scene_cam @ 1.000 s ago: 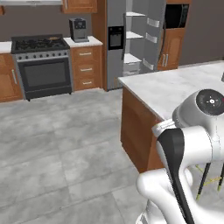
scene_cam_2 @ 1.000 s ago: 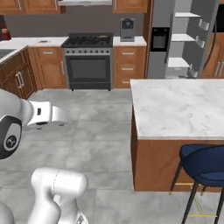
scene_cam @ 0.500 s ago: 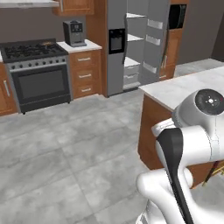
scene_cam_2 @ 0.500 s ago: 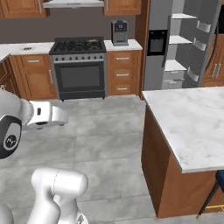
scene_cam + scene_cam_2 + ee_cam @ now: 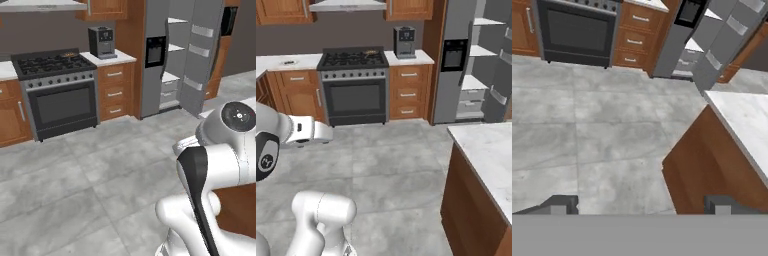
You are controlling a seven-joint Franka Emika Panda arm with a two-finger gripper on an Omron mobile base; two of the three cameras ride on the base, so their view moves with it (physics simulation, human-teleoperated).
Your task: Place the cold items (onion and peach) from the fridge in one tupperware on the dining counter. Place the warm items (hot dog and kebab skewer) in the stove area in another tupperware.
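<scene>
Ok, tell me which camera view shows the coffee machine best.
The right base view: the coffee machine stands whole on the counter right of the stove, facing the camera with nothing in front of it. The left base view has it too, also whole but turned more side-on. The hand view looks lower, at oven door and drawers.

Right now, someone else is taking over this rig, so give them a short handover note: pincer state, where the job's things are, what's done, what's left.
Pincer: open and empty, fingertips apart, pointing down at the floor beside the counter.
Fridge: door open, shelves visible, but the onion and peach can't be made out from here.
Stove: something small sits on its back right burner, too small to name.
Counter: the part in view shows no tupperware.
Done: nothing that these views confirm.
Left: fetch the cold items into one tupperware, the warm items into another.
</scene>
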